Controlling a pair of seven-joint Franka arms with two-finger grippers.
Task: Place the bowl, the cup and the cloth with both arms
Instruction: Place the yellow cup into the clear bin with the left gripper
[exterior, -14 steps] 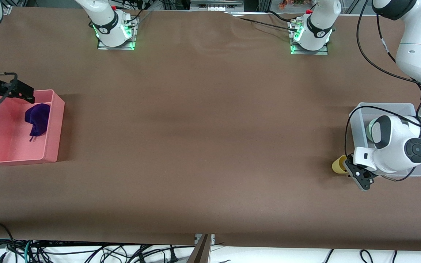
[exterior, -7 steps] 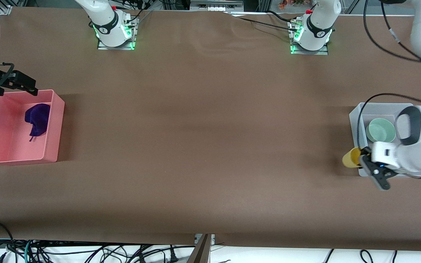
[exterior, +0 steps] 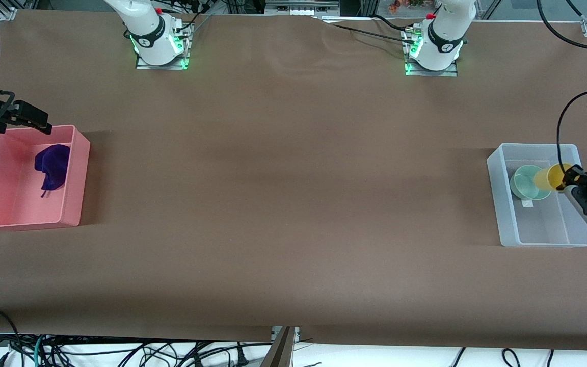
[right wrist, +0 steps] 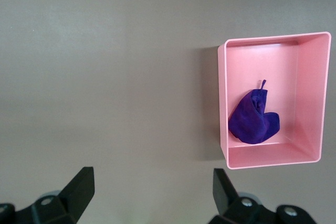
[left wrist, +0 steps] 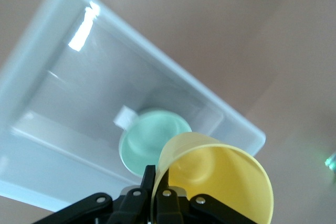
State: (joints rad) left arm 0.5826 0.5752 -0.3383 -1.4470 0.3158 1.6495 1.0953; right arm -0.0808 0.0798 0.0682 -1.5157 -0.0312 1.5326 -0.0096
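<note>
Two-arm sorting task, late stage. The cloth (exterior: 51, 166) lies inside the pink bin (exterior: 77, 176) at the right arm's end of the table, bunched against the bin's wall that faces the table's middle, its thin corner trailing toward the front camera; this part of the task appears done. The right gripper (exterior: 23, 118) hangs in the air over the pink bin's edge farthest from the front camera, its fingers (right wrist: 80, 188) spread wide and holding nothing, as the right wrist view shows; this arm seems to wait. At the left arm's end of the table stands the clear bin (exterior: 502, 204), and the bowl (exterior: 524, 182) rests on its floor in the half farther from the front camera, beside a small white label (exterior: 527, 203); it too seems placed. The left gripper (exterior: 568, 178) is clamped on the rim of the cup (exterior: 548, 176), which it carries tilted on its side in the air over the clear bin, just above the bowl. In the left wrist view the cup's open mouth (left wrist: 220, 182) faces the camera, with the bowl (left wrist: 149, 142) beyond it, up and to the left. Judged from this, only lowering and releasing the cup remains.
</note>
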